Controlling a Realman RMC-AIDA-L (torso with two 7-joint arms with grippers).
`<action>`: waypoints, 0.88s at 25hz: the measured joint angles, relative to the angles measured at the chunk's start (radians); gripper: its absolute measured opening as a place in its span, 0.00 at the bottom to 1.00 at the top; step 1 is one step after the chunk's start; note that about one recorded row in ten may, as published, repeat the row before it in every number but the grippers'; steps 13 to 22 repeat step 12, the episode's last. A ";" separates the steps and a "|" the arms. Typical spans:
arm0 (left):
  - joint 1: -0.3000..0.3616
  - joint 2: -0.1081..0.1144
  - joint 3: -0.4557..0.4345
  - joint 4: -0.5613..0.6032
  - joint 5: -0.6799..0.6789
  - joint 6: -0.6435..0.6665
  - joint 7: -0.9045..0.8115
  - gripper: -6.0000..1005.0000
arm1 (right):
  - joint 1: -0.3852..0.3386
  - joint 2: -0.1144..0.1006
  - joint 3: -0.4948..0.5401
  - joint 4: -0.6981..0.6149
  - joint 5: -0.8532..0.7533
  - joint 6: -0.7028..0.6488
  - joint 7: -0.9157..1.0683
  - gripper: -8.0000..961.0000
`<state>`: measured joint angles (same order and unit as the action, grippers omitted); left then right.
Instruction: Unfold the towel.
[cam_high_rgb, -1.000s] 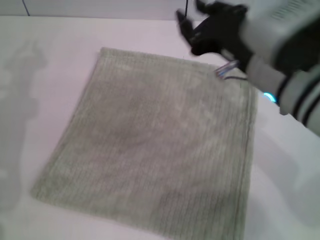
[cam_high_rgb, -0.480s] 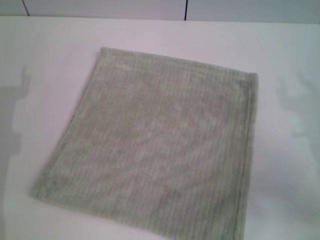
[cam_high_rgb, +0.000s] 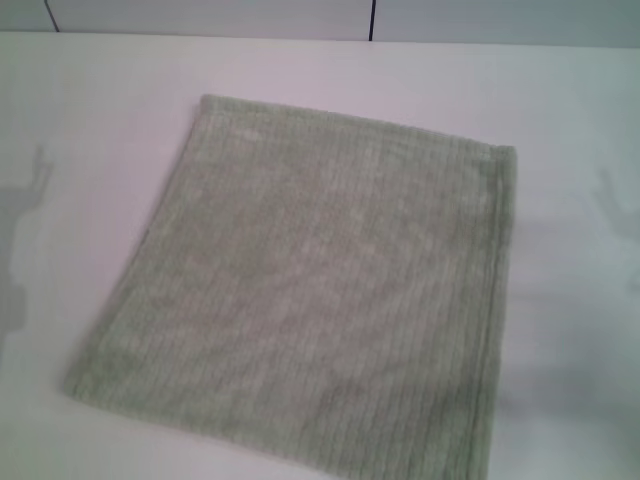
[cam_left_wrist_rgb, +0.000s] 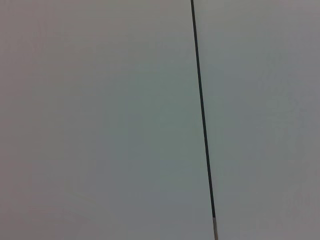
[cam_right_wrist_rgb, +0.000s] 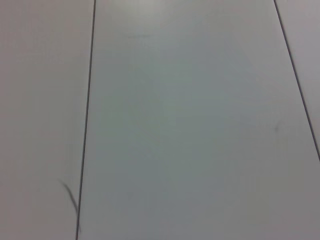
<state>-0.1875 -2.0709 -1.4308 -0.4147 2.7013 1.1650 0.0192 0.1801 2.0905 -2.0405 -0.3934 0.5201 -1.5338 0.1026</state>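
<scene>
Where table (cam_high_rgb: 580, 90) shows, towel (cam_high_rgb: 320, 290) lies flat

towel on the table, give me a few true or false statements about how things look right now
1. The towel lies spread flat on the white table. True.
2. The right tool is gripping the towel's far corner. False: no tool shows in any view.
3. The towel is pale grey-green with fine ribbed stripes. True.
4. The towel is bunched into a heap. False: it lies as one flat, roughly square sheet.
5. Both wrist views show the towel. False: they show only pale panels with dark seams.
</scene>
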 joint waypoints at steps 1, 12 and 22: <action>-0.001 0.000 0.000 0.001 0.000 0.001 -0.002 0.86 | -0.002 0.000 0.000 0.000 0.000 -0.009 0.000 0.80; 0.008 0.000 0.010 0.007 0.000 0.005 -0.003 0.86 | -0.004 0.001 0.000 0.019 0.003 -0.025 0.002 0.87; 0.008 0.000 0.010 0.007 0.000 0.005 -0.003 0.86 | -0.004 0.001 0.000 0.019 0.003 -0.025 0.002 0.87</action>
